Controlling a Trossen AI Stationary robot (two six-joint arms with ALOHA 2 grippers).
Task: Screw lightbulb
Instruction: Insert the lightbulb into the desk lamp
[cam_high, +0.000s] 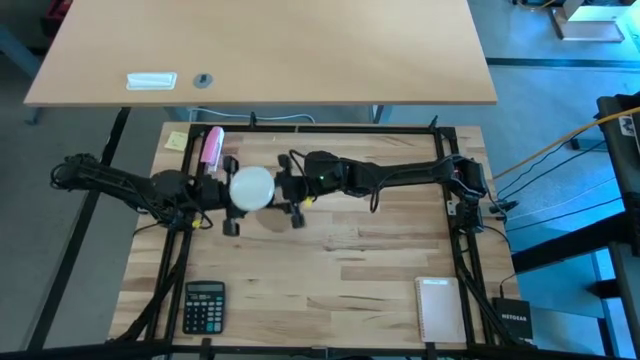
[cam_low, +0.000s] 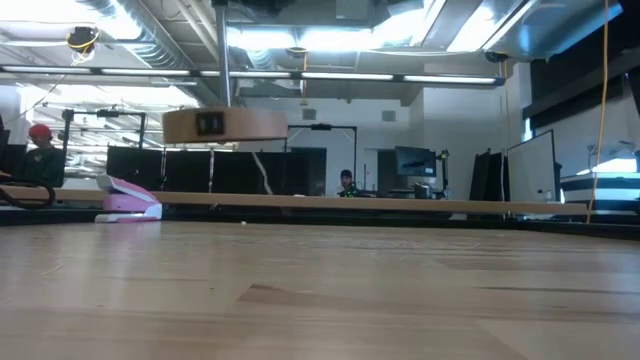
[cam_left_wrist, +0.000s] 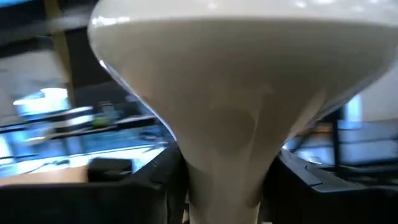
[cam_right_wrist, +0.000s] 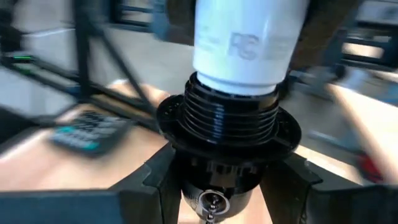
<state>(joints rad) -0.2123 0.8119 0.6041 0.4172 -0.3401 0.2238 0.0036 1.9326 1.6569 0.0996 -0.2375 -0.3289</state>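
Overhead, round frosted white lightbulb (cam_high: 251, 187), narrow pale neck.

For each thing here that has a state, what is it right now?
lightbulb: held off the table, its neck between the left gripper's fingers, base seated in the socket.
black socket: clamped by the right gripper.
left gripper: shut on the lightbulb.
right gripper: shut on the socket.
calculator: lying flat, untouched.

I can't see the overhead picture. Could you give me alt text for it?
Two dark robot arms meet above a wooden table, the left hand holding a white lightbulb that the right hand faces. A calculator lies nearer the table's front.
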